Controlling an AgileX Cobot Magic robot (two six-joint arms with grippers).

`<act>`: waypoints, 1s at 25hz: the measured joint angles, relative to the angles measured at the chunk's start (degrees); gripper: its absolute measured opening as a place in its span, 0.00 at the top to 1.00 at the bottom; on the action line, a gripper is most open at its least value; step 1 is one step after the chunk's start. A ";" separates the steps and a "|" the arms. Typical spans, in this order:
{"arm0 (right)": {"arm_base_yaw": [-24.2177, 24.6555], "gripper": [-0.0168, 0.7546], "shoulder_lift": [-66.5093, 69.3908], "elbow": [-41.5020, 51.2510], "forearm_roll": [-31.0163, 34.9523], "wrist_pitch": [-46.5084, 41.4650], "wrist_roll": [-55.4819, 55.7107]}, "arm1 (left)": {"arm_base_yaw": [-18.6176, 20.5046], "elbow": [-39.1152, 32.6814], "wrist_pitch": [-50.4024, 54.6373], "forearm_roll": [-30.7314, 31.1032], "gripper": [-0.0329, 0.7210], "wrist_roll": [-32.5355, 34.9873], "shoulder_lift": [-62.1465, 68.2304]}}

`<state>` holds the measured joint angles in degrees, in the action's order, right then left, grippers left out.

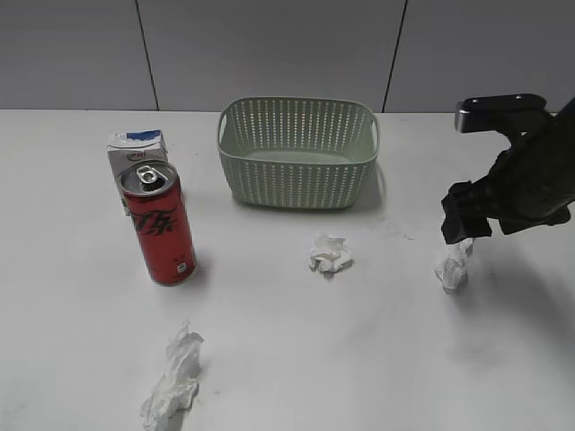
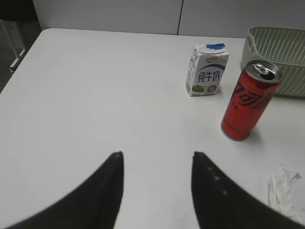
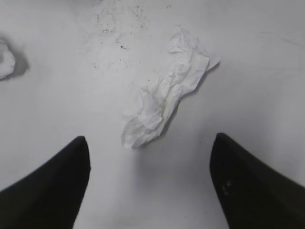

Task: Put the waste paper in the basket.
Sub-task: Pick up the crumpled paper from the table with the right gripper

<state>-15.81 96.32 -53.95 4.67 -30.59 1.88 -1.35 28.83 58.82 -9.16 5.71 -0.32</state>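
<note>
The pale green basket [image 1: 299, 153] stands at the back middle of the white table; its corner shows in the left wrist view [image 2: 279, 59]. Three wads of waste paper lie on the table: one at the front left [image 1: 173, 377], one in the middle [image 1: 329, 254], one on the right [image 1: 453, 267]. My right gripper [image 1: 458, 235] hangs open just above the right wad, which lies a little ahead of the open jaws [image 3: 150, 138] in the right wrist view [image 3: 167, 102]. My left gripper [image 2: 157, 155] is open and empty over bare table, out of the exterior view.
A red can [image 1: 160, 224] stands at the left, with a white-and-blue carton [image 1: 135, 162] behind it. Both show in the left wrist view, the can [image 2: 248, 102] and the carton [image 2: 207, 70]. A wad's edge [image 2: 285, 188] lies at the lower right there.
</note>
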 joint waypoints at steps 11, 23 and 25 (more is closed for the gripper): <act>-0.11 0.22 14.30 -1.84 -1.46 5.50 3.74 | 0.00 0.00 0.00 -0.30 0.07 0.05 0.00; -0.11 0.89 12.97 -2.08 -1.70 5.18 3.75 | 0.00 0.00 0.00 -0.30 0.11 0.00 0.00; -0.11 0.90 10.55 -2.08 -1.65 4.98 3.75 | 0.00 0.00 0.00 -0.30 0.12 -0.02 0.00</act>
<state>-15.92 106.87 -56.03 3.03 -25.62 5.63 -1.35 28.83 58.82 -9.45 5.68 -0.32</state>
